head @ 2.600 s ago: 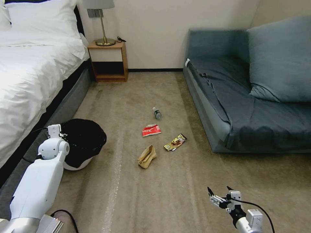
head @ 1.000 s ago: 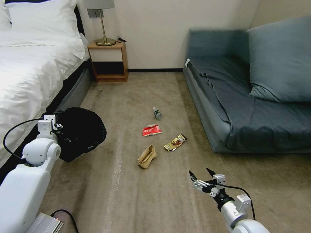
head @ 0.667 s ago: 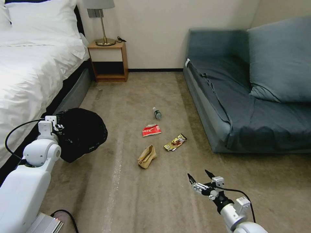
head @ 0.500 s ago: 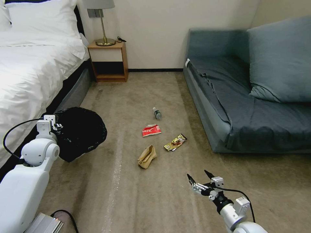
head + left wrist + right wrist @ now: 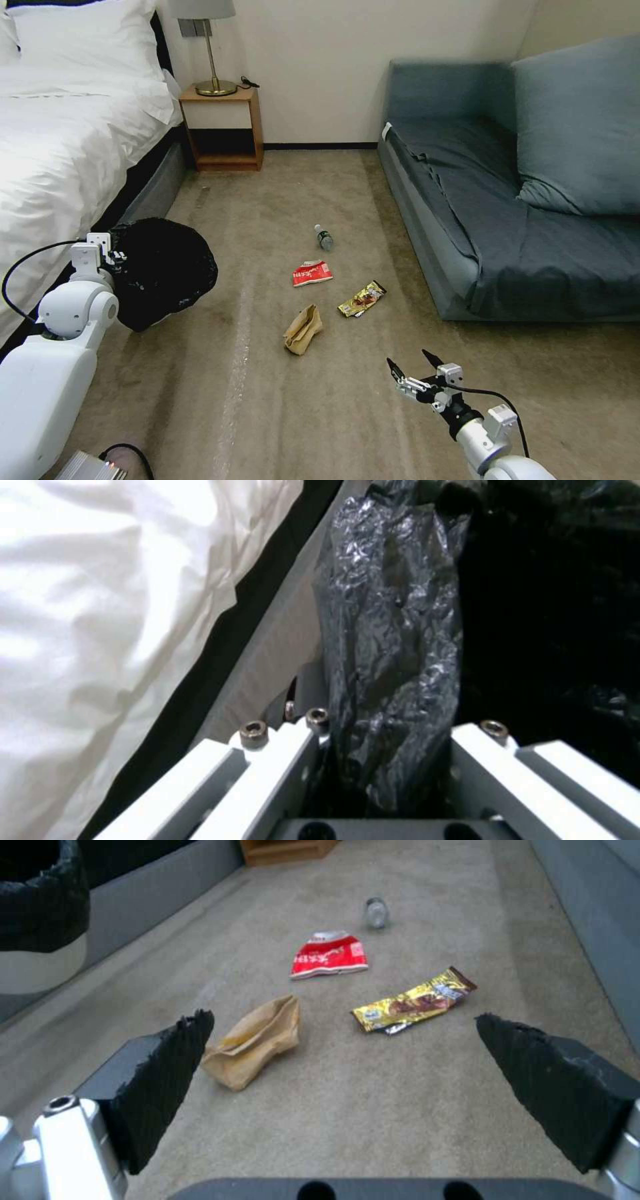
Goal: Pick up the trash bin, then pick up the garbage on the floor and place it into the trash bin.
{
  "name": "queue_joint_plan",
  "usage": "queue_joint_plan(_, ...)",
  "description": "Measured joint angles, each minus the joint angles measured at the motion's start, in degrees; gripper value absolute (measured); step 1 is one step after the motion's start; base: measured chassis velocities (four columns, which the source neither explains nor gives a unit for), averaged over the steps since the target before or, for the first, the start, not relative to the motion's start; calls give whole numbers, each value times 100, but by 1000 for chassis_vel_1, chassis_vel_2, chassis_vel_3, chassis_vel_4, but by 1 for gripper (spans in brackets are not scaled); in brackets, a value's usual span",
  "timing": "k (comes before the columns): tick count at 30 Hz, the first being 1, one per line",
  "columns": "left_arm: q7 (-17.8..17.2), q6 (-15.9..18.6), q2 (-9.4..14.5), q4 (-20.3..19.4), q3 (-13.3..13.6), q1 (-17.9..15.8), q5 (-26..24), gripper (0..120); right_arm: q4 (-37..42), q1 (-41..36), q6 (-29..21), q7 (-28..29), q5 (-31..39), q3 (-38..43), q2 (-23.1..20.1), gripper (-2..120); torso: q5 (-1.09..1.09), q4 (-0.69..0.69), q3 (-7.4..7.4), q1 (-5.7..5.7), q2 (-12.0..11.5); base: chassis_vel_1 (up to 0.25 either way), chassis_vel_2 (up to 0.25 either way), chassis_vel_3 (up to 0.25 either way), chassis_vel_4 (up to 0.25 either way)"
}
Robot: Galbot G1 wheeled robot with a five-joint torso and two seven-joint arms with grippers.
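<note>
Bin: the trash bin (image 5: 163, 270), white with a black liner bag, hangs tilted off the carpet beside the bed, at the left side of the open floor.
Left gripper: the left gripper (image 5: 387, 760) is clamped on the bin's rim, a crinkled fold of liner bag (image 5: 393, 630) pinched between its white fingers (image 5: 267, 760).
Garbage: four pieces lie on the carpet (image 5: 300, 413) midway between bed and sofa, all apart from one another.
Nearest piece: a tan paper bag (image 5: 303, 328), crumpled, closest to the robot.
Others: a gold snack wrapper (image 5: 362, 299) just right of it, a red-and-white wrapper (image 5: 312, 273) beyond, and a small clear bottle (image 5: 324, 237) farthest off, on its side.
Right gripper: the right gripper (image 5: 415, 375) hovers low over bare carpet short of the litter, fingers spread wide and holding nothing; its wrist view frames the paper bag and gold wrapper between the black pads (image 5: 167, 1075).
Surroundings: white bed (image 5: 60, 153) along the left, blue sofa (image 5: 507, 200) along the right, wooden nightstand (image 5: 223, 127) at the far wall.
Stage: bin apparently secured; no litter collected yet.
Risk: the grip bears partly on slippery plastic, so the bin could slide or swing loose; a tilted mouth could also let dropped litter miss or spill.
Risk: thin wrappers lying flat on carpet may slip from the pads, and the bottle may roll if nudged.
</note>
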Motion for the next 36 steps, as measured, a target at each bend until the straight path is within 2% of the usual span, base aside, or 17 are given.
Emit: queue_joint_plan(36, 143, -84, -11, 125, -48, 8, -4, 5, -65, -112, 118, -105, -118, 75, 51, 100, 0, 1, 0, 0, 0, -77, 73, 76, -75)
